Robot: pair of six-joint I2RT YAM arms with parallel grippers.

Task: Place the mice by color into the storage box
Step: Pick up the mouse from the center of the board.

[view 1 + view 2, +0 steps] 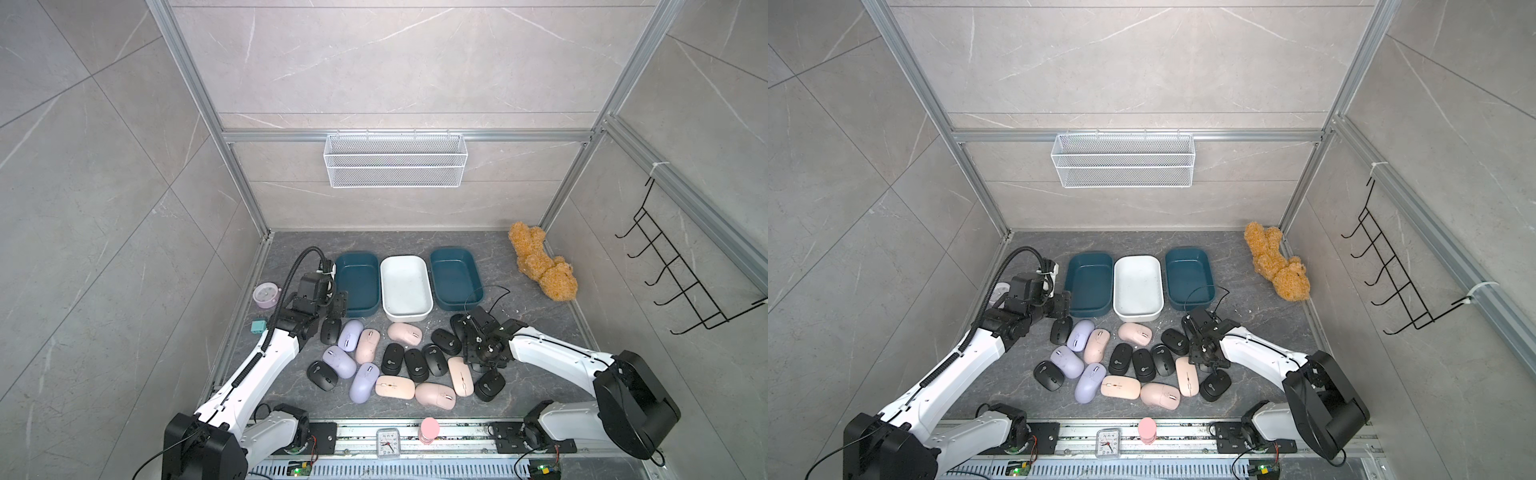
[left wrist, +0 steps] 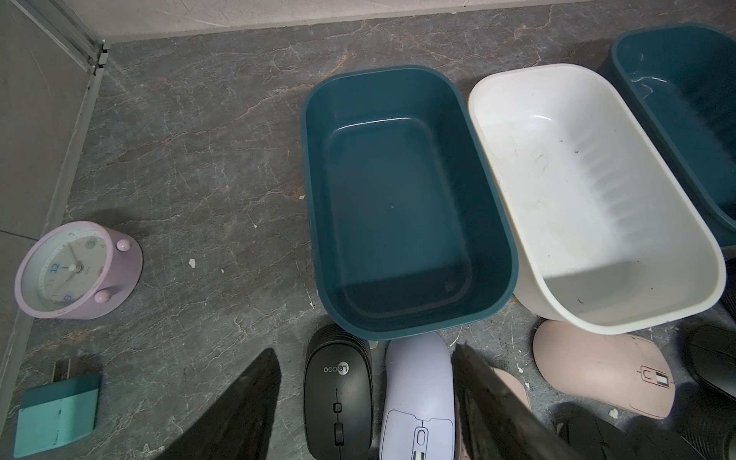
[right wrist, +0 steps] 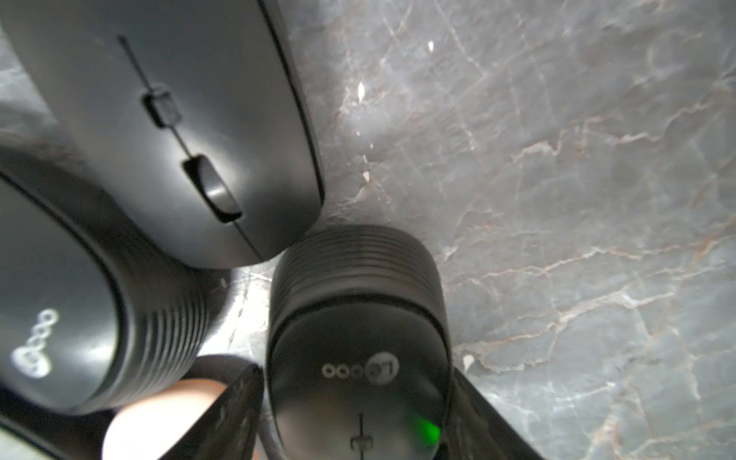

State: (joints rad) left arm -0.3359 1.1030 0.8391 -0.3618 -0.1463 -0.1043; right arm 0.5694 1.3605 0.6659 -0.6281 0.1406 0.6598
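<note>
Several black, pink and lavender mice (image 1: 399, 361) lie clustered on the dark tabletop in both top views. Behind them stand three empty storage boxes: teal (image 1: 357, 282), white (image 1: 405, 286) and teal (image 1: 455, 278). My left gripper (image 2: 366, 350) hangs open at the left teal box's near corner. A black mouse (image 2: 338, 394) and a lavender mouse (image 2: 418, 394) lie below its spread fingers. My right gripper (image 3: 358, 382) is down at the cluster's right side, its fingers closing on both sides of a black mouse (image 3: 358, 318). Two more black mice (image 3: 167, 119) lie beside it.
A lavender alarm clock (image 1: 264, 295) and a teal block (image 1: 257, 326) sit left of the left arm. A brown teddy bear (image 1: 540, 262) lies at the back right. A wire basket (image 1: 395, 160) hangs on the back wall. A white clock (image 1: 387, 442) and a pink object (image 1: 429, 430) stand on the front rail.
</note>
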